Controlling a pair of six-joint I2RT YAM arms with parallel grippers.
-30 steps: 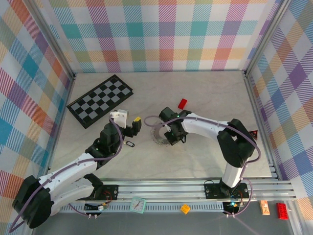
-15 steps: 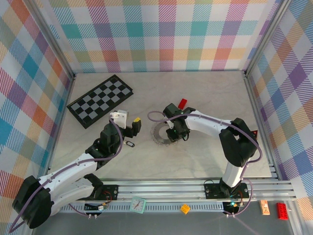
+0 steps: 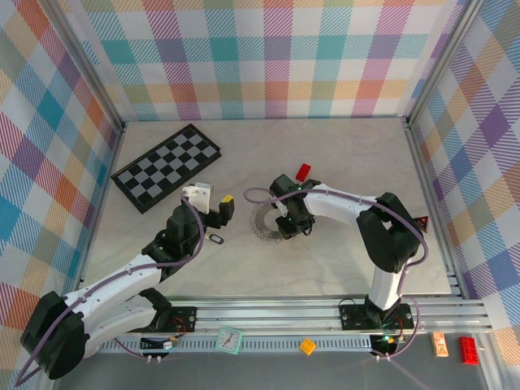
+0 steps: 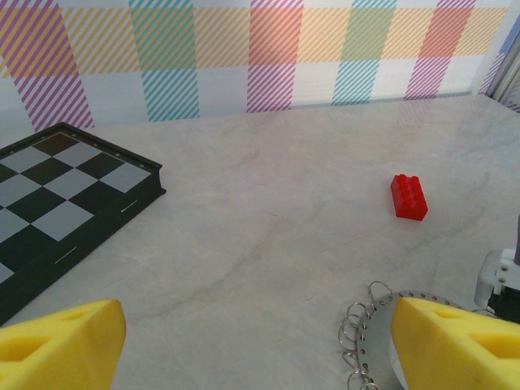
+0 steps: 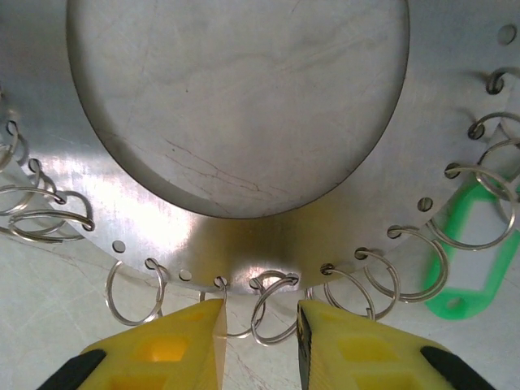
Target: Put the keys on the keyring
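The keyring (image 3: 262, 224) is a flat silvery plate ring (image 5: 244, 236) with small wire loops hung through holes along its rim. My right gripper (image 3: 291, 223) sits low over its right edge. Its yellow fingers (image 5: 175, 345) stand open (image 5: 260, 341) either side of one wire loop (image 5: 272, 313) without touching it. The green head of one key (image 5: 452, 307) lies under the loops to the right. The black-headed key (image 3: 215, 239) lies on the table just right of the left arm. My left gripper (image 3: 226, 205) hovers open (image 4: 260, 345) left of the keyring (image 4: 375, 325), holding nothing.
A black-and-grey chequerboard (image 3: 166, 166) (image 4: 49, 219) lies at the back left. A small red block (image 3: 303, 171) (image 4: 409, 197) sits just behind the right gripper. Metal frame rails and chequered walls close in the table.
The right gripper's jaws have parted from shut to open over the keyring's edge, and the arm shifted slightly. The left arm has not moved.
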